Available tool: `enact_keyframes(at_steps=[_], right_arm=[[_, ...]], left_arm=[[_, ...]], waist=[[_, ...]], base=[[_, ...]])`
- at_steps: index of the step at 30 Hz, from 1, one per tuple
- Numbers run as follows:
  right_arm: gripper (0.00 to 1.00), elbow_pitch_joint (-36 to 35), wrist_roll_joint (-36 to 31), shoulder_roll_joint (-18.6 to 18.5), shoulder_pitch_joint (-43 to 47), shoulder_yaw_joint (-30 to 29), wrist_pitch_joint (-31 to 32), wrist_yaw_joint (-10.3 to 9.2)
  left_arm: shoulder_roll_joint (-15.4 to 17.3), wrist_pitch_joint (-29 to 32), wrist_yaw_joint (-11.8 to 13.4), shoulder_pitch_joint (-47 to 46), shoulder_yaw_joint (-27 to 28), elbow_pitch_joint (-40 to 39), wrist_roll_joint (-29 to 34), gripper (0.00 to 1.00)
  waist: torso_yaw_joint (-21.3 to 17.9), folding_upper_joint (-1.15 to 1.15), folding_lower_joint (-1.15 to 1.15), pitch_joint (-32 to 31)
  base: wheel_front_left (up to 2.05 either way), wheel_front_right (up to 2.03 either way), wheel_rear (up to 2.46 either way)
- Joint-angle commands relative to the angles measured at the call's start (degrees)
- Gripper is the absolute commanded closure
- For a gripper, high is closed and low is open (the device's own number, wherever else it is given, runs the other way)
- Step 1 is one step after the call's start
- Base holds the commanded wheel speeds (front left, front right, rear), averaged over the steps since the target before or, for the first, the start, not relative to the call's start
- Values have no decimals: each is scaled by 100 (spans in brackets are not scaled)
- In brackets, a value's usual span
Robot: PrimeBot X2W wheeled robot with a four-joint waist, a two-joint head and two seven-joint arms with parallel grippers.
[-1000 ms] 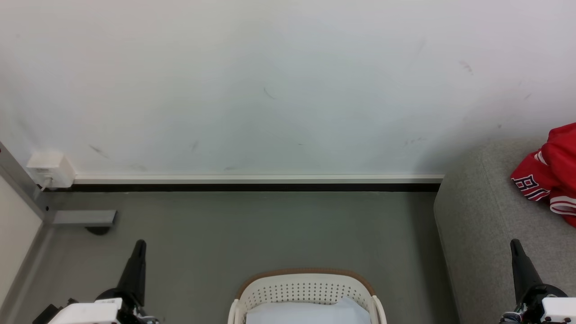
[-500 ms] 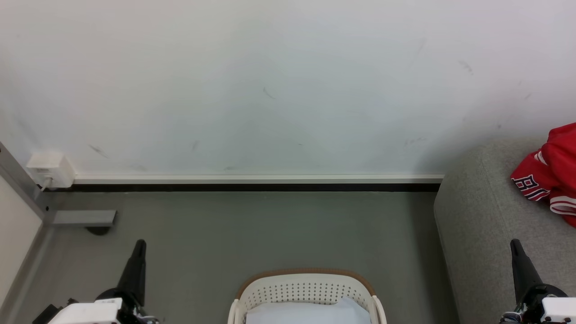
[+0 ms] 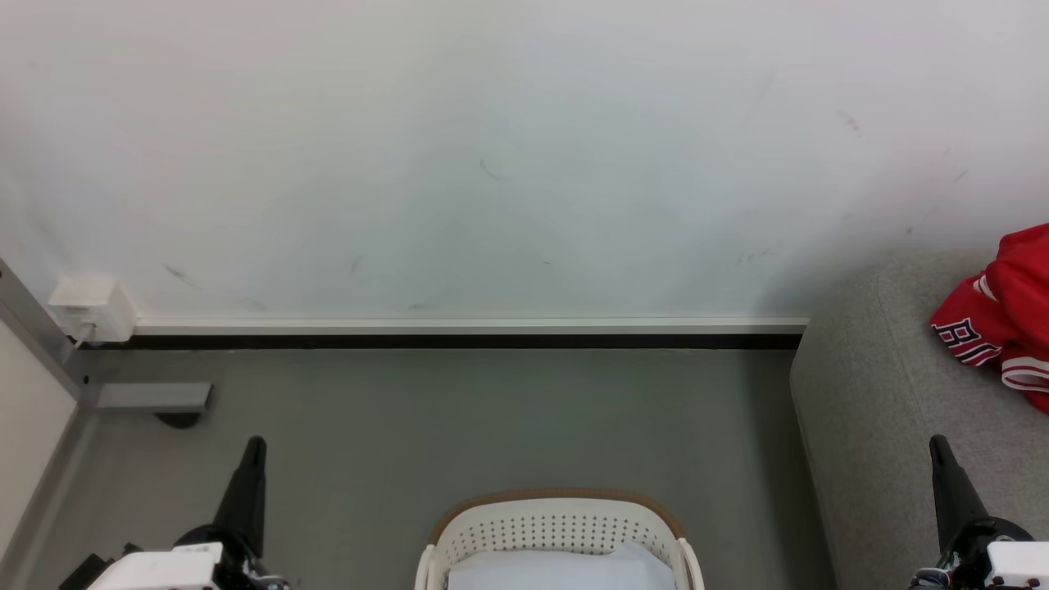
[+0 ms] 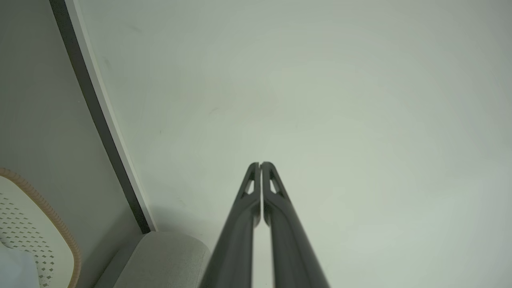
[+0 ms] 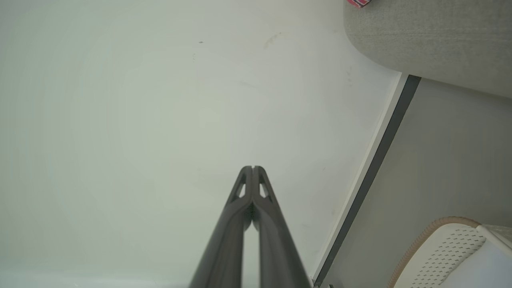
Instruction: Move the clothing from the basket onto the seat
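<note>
The floor (image 3: 459,426) is plain grey-green and runs up to the skirting along the wall. Sitting straight on it in the head view: the basket (image 3: 557,495) at 6 o'clock, cut off by the bottom edge, with a pale blue-white cloth (image 3: 557,570) inside. The grey sofa (image 3: 869,426) is at 4 o'clock, with bare floor between it and the basket. There's also a short grey metal bar (image 3: 152,397) at 8 o'clock near the corner. On the sofa, the red jersey (image 3: 996,319) lies crumpled at 3 o'clock, partly cut by the edge.
</note>
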Motion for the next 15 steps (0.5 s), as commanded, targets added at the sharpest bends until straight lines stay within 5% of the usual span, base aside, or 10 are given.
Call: enact_keyframes(at_steps=[1,15], right_arm=[[100,-23,12,-36,-67,-20,15,-12],[100,-23,12,-36,-68,-20,14,-12]], left_arm=[[31,24,-36,-40,11,-13,-74,100],[31,24,-36,-39,10,-14,-74,100]], waist=[[0,0,0,0],[0,0,0,0]], base=[[0,0,0],[0,0,0]])
